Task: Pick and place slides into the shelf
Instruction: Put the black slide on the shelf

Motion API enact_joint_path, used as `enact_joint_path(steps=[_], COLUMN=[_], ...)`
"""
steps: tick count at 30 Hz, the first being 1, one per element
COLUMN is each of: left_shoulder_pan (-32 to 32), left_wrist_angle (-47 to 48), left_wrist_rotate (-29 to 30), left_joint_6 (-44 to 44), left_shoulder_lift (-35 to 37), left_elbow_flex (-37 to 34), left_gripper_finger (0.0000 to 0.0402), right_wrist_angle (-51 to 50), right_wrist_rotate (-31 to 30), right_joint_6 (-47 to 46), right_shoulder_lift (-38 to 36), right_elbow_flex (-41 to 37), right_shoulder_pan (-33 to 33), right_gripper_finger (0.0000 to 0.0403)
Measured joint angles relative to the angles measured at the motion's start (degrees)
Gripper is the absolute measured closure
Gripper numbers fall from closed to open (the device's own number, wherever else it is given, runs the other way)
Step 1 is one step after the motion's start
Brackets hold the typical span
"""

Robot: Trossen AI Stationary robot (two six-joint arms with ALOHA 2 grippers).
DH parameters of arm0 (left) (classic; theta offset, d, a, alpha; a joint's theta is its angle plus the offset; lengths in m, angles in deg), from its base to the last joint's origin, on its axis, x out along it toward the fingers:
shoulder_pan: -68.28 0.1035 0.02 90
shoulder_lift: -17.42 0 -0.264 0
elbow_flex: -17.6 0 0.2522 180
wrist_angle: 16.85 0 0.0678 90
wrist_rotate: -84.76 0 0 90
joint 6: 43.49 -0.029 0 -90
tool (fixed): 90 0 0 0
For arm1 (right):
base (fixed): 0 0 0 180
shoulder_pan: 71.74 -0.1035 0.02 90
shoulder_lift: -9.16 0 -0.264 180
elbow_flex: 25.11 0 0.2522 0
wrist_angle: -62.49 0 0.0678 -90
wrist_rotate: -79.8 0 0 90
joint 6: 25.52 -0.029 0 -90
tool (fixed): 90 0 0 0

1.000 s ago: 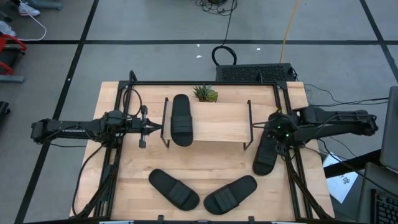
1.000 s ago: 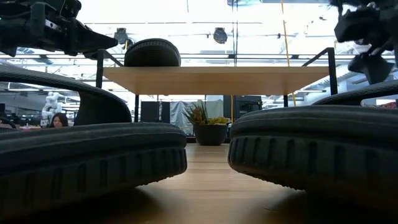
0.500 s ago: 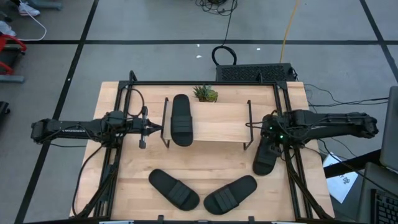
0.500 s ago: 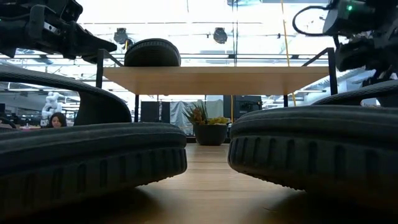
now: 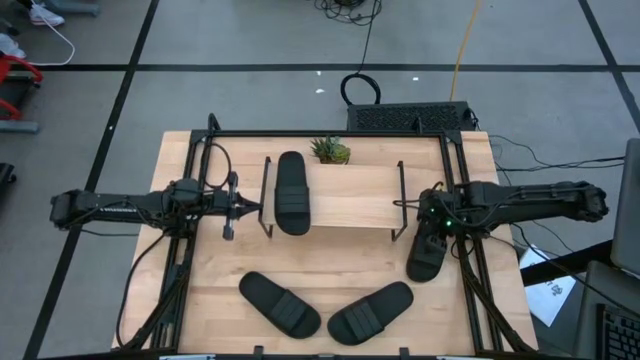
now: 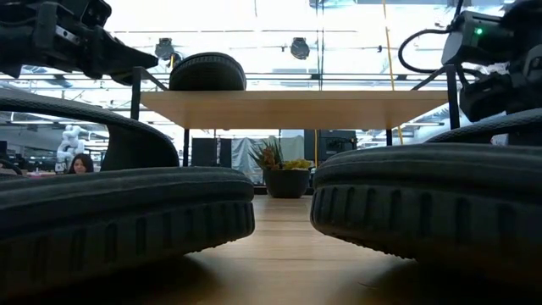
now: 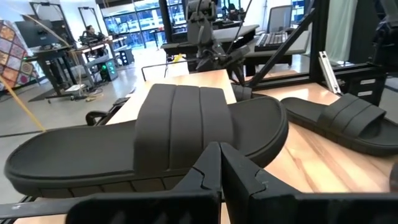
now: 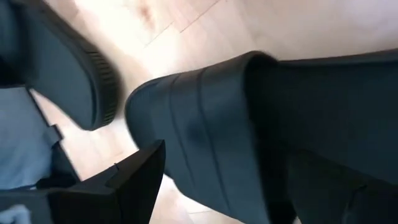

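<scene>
One black slide [image 5: 291, 192] lies sole-down on the left end of the shelf's plank [image 5: 350, 205]. A second slide [image 5: 426, 250] lies on the table off the shelf's right end. Two more slides [image 5: 280, 303] [image 5: 370, 311] lie near the table's near edge. My right gripper [image 5: 432, 228] is open, low over the right slide, with its wide strap [image 8: 205, 130] between the fingers. My left gripper [image 5: 255, 207] is shut and hovers just left of the shelf's left frame, pointing at the shelved slide [image 7: 155, 137]. My right gripper comes down at the right slide's strap from above and from the table's right. One finger [image 8: 127, 177] stands outside the strap and the other at its opening. Whether either touches it, I cannot tell. The slide lies flat on the table.
A small potted plant [image 5: 330, 150] stands behind the shelf. Black metal frame rails [image 5: 460, 180] run along the table's far, left and right sides. The plank to the right of the shelved slide is bare. People sit in the room beyond the table.
My right gripper has moved down, from beside the right slide's far end to over its strap. The slides and my left arm have kept still.
</scene>
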Motion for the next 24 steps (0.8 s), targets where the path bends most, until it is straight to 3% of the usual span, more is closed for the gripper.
enact_joint_path(steps=[6,10,14,20,24], left_shoulder_pan=[-0.74,-0.81,-0.81,-0.81,-0.8], left_wrist_angle=[0.49,0.76,0.76,0.76,0.79], left_wrist_rotate=[0.02,0.0,0.02,0.02,0.02], left_joint_6=[-0.38,-0.39,-0.33,-0.13,0.28], left_shoulder_lift=[0.0,0.0,0.0,0.0,0.0], left_elbow_flex=[0.0,0.0,0.0,0.0,0.0], left_gripper_finger=[0.0398,0.0398,0.0398,0.0398,0.0398], right_wrist_angle=[3.92,6.79,7.42,7.89,5.42], right_wrist_rotate=[3.8,4.37,3.99,3.57,3.22], right_joint_6=[-0.36,-0.07,-0.44,-1.78,-1.62], right_shoulder_lift=[-0.01,-0.02,0.0,-0.06,-0.33], right_elbow_flex=[-2.1,-3.05,-3.57,-3.54,-2.3], right_shoulder_pan=[-1.85,-3.23,-4.21,-4.51,-4.57], right_gripper_finger=[0.0114,0.0144,0.022,0.0378,0.0391])
